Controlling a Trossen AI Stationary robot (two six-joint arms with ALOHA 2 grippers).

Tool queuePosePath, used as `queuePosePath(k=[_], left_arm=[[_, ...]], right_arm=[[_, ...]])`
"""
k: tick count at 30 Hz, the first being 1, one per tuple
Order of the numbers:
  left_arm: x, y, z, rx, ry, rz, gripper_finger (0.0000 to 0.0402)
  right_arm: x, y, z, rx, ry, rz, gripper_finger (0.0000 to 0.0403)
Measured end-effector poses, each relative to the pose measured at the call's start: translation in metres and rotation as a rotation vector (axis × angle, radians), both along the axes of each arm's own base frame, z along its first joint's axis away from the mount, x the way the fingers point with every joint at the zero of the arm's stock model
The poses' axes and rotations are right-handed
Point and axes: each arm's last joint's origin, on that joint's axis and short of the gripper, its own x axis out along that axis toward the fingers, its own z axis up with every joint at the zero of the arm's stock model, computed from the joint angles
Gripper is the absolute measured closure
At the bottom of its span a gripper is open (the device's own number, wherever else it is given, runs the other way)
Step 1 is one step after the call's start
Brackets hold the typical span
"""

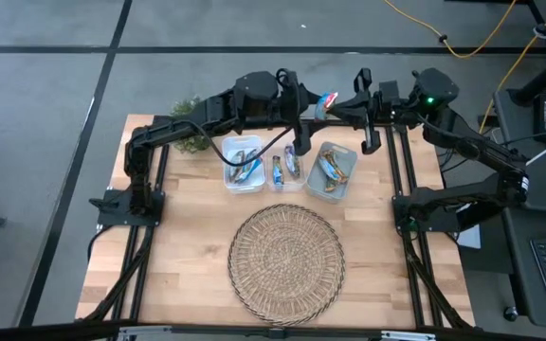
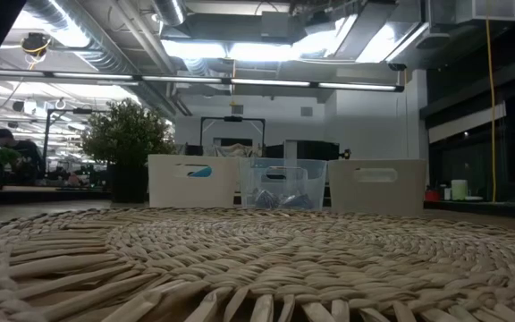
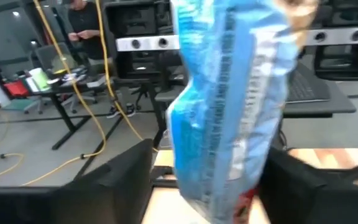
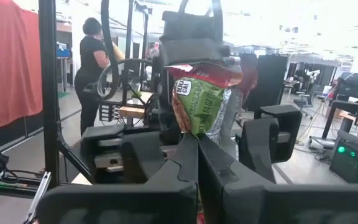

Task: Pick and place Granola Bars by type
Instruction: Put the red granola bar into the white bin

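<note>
Both arms up behind the bins, a bar between them.

Blue foil-wrapped granola bar [image 3: 225, 112] fills left wrist view; right gripper [image 4: 197, 140] pinched shut on the same bar, green-brown on that side, w/ crinkly wrapper. Left gripper [image 1: 301, 106]: jaws part open, whether closing can't tell. Prob. light, soft, slick foil; take mid-body, not the end seam.

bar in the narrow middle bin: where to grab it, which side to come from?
Mid-length, across its narrow width, straight down from above: the bar seems to lie flat along the middle bin, whose walls block the sides. Only the right gripper is full: left gripper is part open around the same bar.
</note>
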Motion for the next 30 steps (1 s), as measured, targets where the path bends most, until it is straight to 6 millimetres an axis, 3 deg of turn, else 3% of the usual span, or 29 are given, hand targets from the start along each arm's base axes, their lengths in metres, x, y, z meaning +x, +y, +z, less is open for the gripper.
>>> queuePosePath(k=[8,9,16,23,27,30], left_arm=[[0.0,0.0,0.0,0.006,0.004,0.004,0.0355],[0.0,0.0,0.0,0.008,0.004,-0.001,0.0367],[0.0,-0.001,0.0,0.013,0.008,0.002,0.0374],[-0.012,-0.002,0.007,0.031,0.022,0.044,0.0378],[-0.037,-0.009,0.026,0.049,0.008,0.089,0.0379],[-0.065,-0.024,0.044,0.087,0.01,0.133,0.038]], right_arm=[[0.0,0.0,0.001,0.016,-0.005,0.001,0.0403],[0.0,0.0,0.001,0.019,-0.006,0.002,0.0402],[-0.001,0.001,0.001,0.022,0.002,0.025,0.035],[-0.024,0.014,0.029,0.043,0.005,0.146,0.0235],[-0.048,0.024,0.035,0.074,0.116,0.089,0.0179],[-0.071,0.029,0.033,0.084,0.187,-0.106,0.0166]])
